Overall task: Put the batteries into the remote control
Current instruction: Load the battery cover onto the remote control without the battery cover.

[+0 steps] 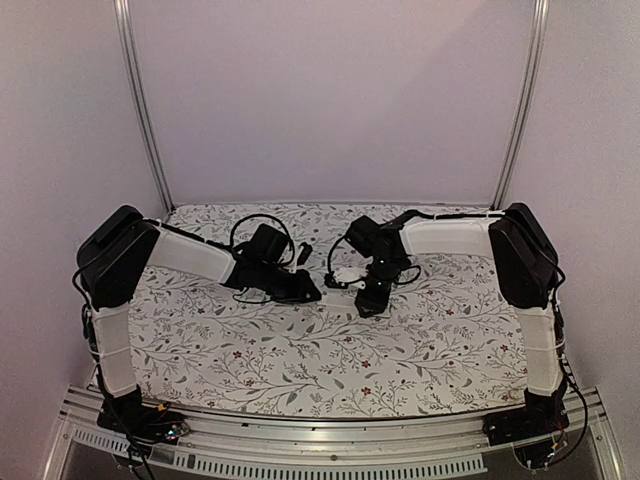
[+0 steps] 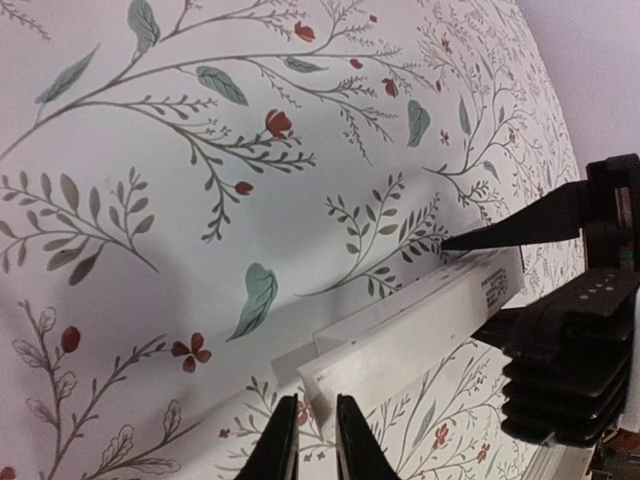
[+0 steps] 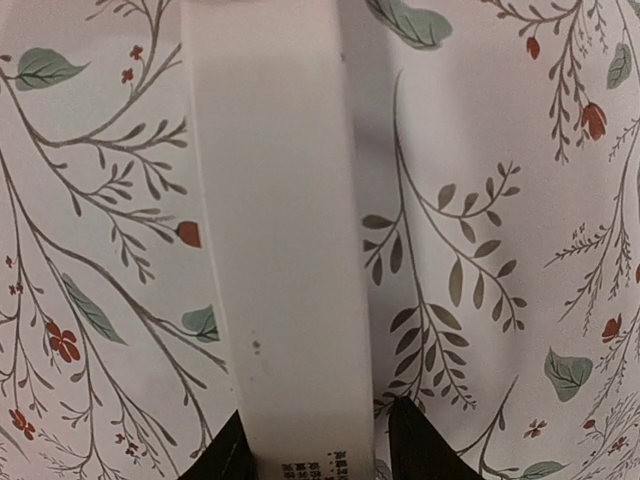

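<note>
1. Holding the remote control (image 3: 285, 230) by one end, we are clamping the right pincer (image 3: 325, 455) around the bar, one finger pressing each long side.
2. We are keeping the left pincer (image 2: 317, 440) at the remote's other end. Its fingers (image 2: 285, 445) are standing close together with a slim gap, and we cannot tell whether they are nipping anything.
3. We are judging the task as barely begun. No batteries are showing in any view, neither on the table (image 2: 150, 250) nor in the remote, so loading both of them is left to do.
4. We are also seeing no open compartment. A thin flat white layer is sticking out under the remote's end by the left pincer. It may be a cover sliding off, but we are not able to say for sure.
5. We are finding the remote around the middle of the table, between the two pincers, its length running left to right. Whether it is resting on the table or hanging just above it is unclear.
6. We are looking at a slim, plain white bar with smooth faces and rounded edges. Tiny dark print is showing at the end gripped by the right pincer, and two faint dots are showing partway along.
</note>
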`<state>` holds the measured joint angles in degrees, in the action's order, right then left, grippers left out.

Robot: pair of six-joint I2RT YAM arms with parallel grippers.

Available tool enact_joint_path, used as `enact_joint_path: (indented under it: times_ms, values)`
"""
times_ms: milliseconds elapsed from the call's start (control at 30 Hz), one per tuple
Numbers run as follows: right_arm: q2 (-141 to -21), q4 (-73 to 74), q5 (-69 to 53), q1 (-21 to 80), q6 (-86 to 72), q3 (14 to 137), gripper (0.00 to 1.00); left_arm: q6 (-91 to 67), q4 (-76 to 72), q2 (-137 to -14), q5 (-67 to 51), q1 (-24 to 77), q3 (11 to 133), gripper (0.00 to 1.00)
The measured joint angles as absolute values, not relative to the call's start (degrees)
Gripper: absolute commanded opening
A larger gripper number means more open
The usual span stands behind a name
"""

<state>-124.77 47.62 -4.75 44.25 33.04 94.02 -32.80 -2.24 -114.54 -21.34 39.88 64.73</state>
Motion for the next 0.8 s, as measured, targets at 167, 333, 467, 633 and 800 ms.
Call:
enact_joint_path:
  times_ms: [167,333,467,633,800]
  values:
    - [-124.9,47.7,-4.8,44.2,33.0,94.1,0.41,-33.1,-3.2,-114.5,-21.1,39.9,63.7,0.19]
    - [-124.9,47.8,-4.8,44.2,32.9,94.1,0.38,-34.4,-5.4,-114.3,-21.6,39.2,61.4,0.21]
    - [-124.9,47.9,-4.8,44.2,32.8,94.1,0.36,-34.7,-5.7,-114.3,-21.4,38.7,60.9,0.20]
    - [-124.9,48.0,-4.8,44.2,32.8,94.1,0.36,-34.5,-6.5,-114.2,-21.4,38.7,60.6,0.22]
    - [-124.9,48.0,-4.7,44.2,32.8,94.1,0.37,-34.5,-8.1,-112.1,-21.8,38.7,59.3,0.23]
